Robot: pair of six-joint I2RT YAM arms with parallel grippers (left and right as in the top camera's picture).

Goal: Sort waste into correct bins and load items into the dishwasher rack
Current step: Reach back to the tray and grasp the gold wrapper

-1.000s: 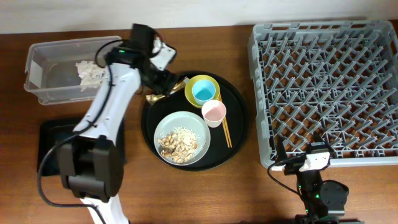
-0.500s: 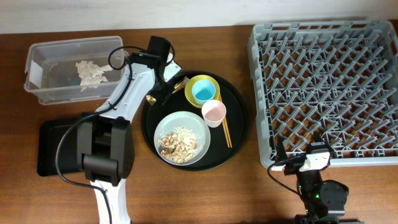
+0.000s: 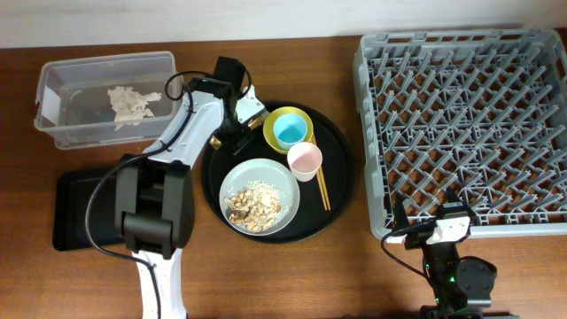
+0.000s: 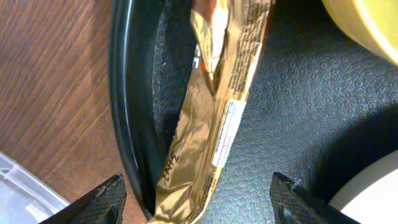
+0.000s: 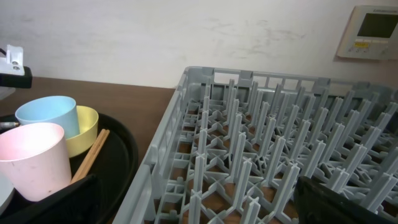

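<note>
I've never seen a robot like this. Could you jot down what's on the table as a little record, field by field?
Left gripper: open, fingers either side of the wrapper on the round tray
Right gripper: open, at the rack edge
Tub: holds crumpled paper
Plate: rice and brown bits on it
Bowl: blue cup inside
Pink cup, chopsticks: on the round tray
Rack load: no dishes visible

Glossy crinkled foil wrapper (image 4: pixel 214 118) on a matt, pebbled black tray (image 4: pixel 292 124).
</note>
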